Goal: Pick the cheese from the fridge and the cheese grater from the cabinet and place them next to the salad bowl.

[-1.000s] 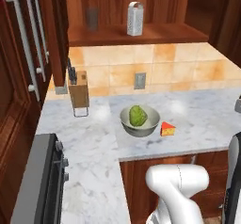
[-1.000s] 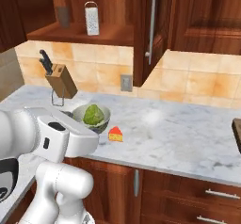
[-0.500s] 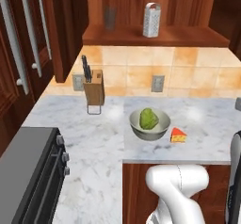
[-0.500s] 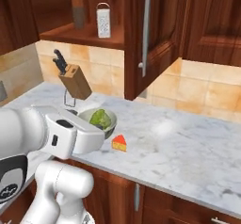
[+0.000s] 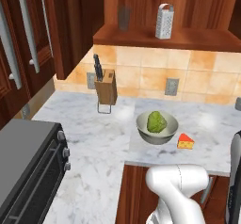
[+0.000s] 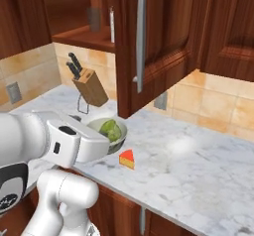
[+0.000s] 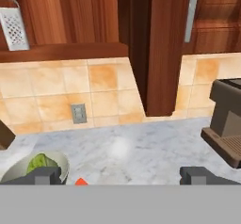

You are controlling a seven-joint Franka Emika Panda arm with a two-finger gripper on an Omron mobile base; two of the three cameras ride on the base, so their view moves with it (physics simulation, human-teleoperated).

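One cheese wedge lies on the bench just beside the salad bowl; cheese grater on cabinet shelf; pincer wide, empty.

Desk: white-grey marble, L-shaped, tiled wall behind. On it: bowl with lettuce, centre; cheese just beside the bowl at its 4 o'clock, apart from it; knife block at the bowl's 10 o'clock, near the wall; dark oven at 8 o'clock.

Cabinet shelf above: grater upright; grey cup at the grater's 9 o'clock, well apart.
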